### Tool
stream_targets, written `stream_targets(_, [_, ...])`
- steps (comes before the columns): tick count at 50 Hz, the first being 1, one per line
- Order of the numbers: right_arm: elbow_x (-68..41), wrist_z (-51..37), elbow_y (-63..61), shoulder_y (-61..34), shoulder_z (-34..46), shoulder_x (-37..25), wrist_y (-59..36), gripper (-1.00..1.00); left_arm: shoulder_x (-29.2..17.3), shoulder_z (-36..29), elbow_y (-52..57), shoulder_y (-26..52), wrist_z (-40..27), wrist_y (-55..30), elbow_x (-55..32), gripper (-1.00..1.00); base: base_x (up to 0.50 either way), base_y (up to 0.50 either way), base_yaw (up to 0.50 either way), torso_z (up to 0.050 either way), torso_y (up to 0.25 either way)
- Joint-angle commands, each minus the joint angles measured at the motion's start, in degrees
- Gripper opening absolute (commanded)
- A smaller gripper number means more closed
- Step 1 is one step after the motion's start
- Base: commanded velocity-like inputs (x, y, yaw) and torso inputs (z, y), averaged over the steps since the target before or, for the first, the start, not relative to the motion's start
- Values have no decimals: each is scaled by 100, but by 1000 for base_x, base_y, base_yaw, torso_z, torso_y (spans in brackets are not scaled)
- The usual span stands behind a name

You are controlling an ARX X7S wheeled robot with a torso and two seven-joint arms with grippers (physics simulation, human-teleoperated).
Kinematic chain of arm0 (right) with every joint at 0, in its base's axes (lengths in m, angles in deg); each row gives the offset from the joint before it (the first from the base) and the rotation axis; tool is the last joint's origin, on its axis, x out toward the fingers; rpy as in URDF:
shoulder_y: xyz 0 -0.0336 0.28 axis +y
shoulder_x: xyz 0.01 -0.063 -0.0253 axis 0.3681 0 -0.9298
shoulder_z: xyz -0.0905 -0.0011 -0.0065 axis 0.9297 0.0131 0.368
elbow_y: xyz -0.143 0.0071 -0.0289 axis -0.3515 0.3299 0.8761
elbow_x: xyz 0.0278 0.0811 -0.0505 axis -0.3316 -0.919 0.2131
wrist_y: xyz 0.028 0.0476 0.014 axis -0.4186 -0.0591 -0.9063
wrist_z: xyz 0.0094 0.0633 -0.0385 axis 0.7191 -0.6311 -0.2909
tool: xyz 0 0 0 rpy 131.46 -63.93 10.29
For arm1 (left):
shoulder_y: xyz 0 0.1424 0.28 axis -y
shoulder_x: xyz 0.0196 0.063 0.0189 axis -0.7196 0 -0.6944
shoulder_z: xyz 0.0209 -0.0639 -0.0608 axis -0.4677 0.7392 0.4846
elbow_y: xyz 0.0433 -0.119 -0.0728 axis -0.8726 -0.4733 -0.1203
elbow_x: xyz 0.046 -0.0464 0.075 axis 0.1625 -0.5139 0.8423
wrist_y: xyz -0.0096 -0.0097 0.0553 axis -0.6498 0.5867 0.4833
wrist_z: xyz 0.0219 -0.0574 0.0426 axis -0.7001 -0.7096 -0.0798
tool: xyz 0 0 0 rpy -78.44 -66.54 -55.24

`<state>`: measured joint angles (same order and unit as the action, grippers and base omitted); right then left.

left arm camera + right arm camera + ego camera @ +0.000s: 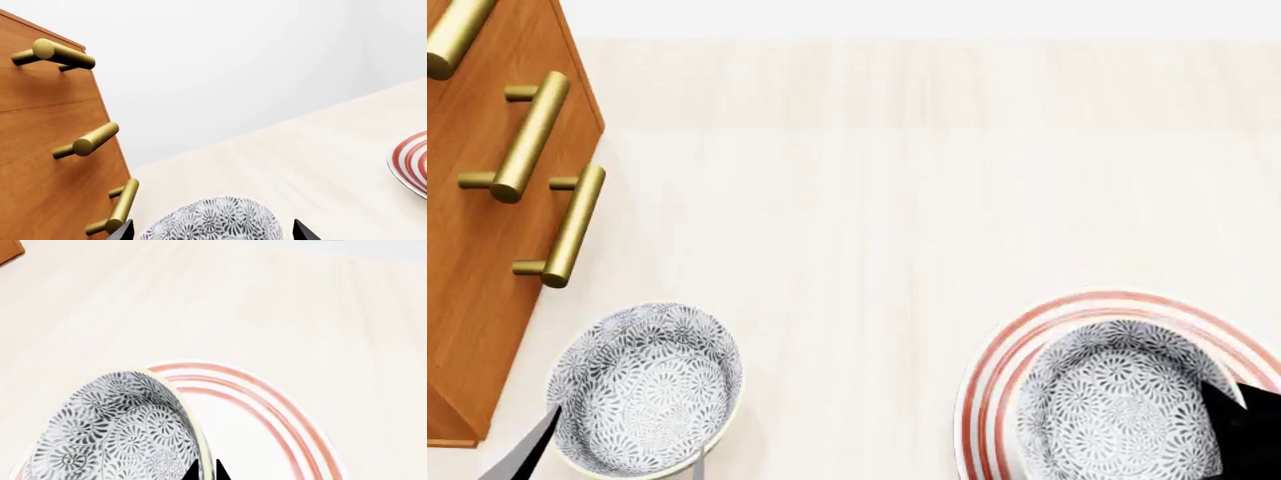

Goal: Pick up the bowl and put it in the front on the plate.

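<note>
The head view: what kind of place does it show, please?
Probably a kitchen or dining surface, rendered in simulation. A pale wooden counter holds patterned bowls and a red-ringed plate, and a wooden cabinet with brass handles stands at the left.

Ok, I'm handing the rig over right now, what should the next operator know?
Right end effector: shut on the rim of the small grey-blue floral bowl, which sits over the wide red-ringed white plate; whether it rests there is unclear.
Left end effector: open, straddling a second floral bowl beside the wooden cabinet.
Done: bowl is at the plate. To do: confirm it is set down, release, withdraw.
</note>
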<state>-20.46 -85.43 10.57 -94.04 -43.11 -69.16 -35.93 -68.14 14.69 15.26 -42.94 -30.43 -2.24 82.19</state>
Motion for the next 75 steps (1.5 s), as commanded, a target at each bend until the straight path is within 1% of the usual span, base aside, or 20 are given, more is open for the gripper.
stream_targets(1, [263,35,183,-204,126,264,-143,-100,-8,-15,-17,6,-10,-1,-20,100,0,0,0,0,0])
stream_targets(19, [517,3,515,-256,271,495,-217,-100,-18,-43,-38,18,-22,-11,-43,100,1,0,1,0,0])
stream_targets(24, [488,0,391,-178,249,366,-199,-100,-16,-43,-52,27,-18,-12,-81,100,2,1,2,0,0])
stream_targets(25, [484,-10,376,-169,240,342,-197,100,-16,-44,-51,28,-17,-16,-86,100,0,0,0,0,0])
stream_targets(46, [325,-82,129,-261,47,-84,-323,100,-26,-51,-61,39,-22,-14,-181,100,0,0,0,0,0])
stream_targets(52, [42,-178,35,-159,-251,-444,-81,100,-41,-52,13,31,-39,-42,-164,100,0,0,0,0,0])
stream_targets(56, [-565,-386,-199,271,-683,-940,597,100,-48,-56,19,28,-54,-38,-147,100,0,0,0,0,0])
stream_targets(59, [-745,-396,-258,627,-838,-1155,1171,100,-57,-57,59,25,-59,-65,-140,100,0,0,0,0,0])
stream_targets(62, [-1073,-428,-378,1161,-1025,-1448,2174,100,-69,-61,118,6,-67,-79,-128,100,0,0,0,0,0])
stream_targets(65, [-1381,-512,-544,1686,-1015,-1791,3339,100,-91,-51,205,-4,-60,-118,-145,100,0,0,0,0,0])
stream_targets(67, [-1363,-576,-763,1893,-883,-1960,3986,100,-119,-1,355,-30,-42,-175,-254,100,0,0,0,0,0])
stream_targets(69, [-1295,-604,-858,1934,-864,-1958,4170,100,-132,33,432,-29,-47,-221,-293,100,0,0,0,0,0])
stream_targets(73, [-826,-914,-1224,1999,-840,-2006,4978,100,-214,160,638,-61,-63,-315,-412,100,0,0,0,0,0])
stream_targets(75, [-795,-1022,-1393,1972,-879,-2007,5200,100,-235,253,709,-58,-90,-356,-508,100,0,0,0,0,0])
